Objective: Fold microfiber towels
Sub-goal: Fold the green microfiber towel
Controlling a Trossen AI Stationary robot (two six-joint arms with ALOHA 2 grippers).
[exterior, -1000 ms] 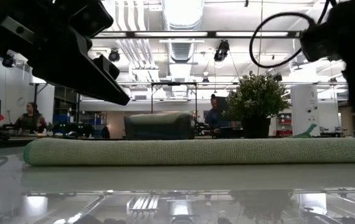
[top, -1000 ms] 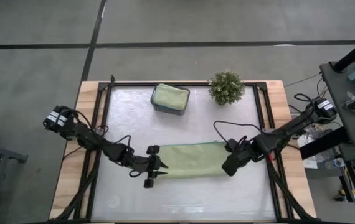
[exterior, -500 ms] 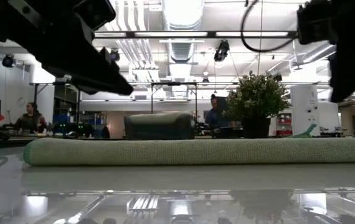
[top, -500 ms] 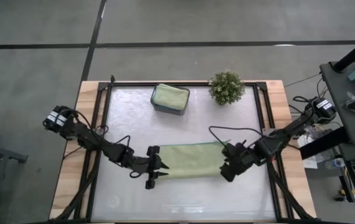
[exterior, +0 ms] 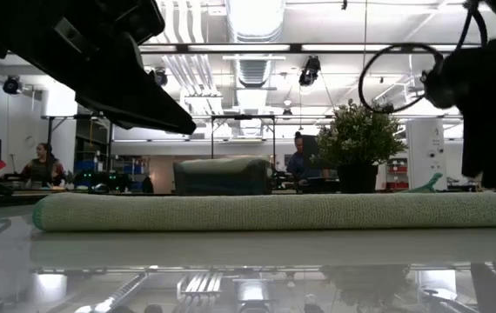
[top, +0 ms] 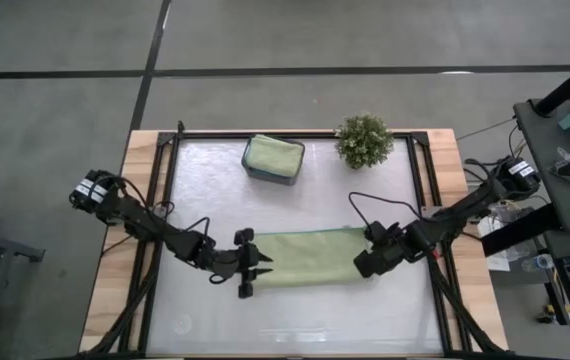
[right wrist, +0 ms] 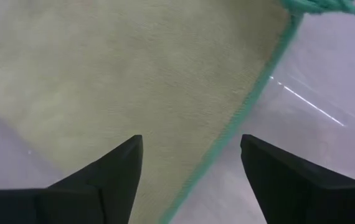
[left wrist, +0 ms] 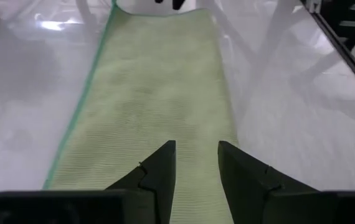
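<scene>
Right pincer (top: pixel 365 262) has spread wider since a second ago, fingers well apart over the right end of the green towel (top: pixel 307 256), gripping nothing. Left pincer (top: pixel 252 270) slightly shifted at the towel's left end, fingers narrowly parted, nothing between them. Towel lies flat, folded into a long strip, on the desk (top: pixel 295 205), well apart from the plant (top: pixel 364 140).
</scene>
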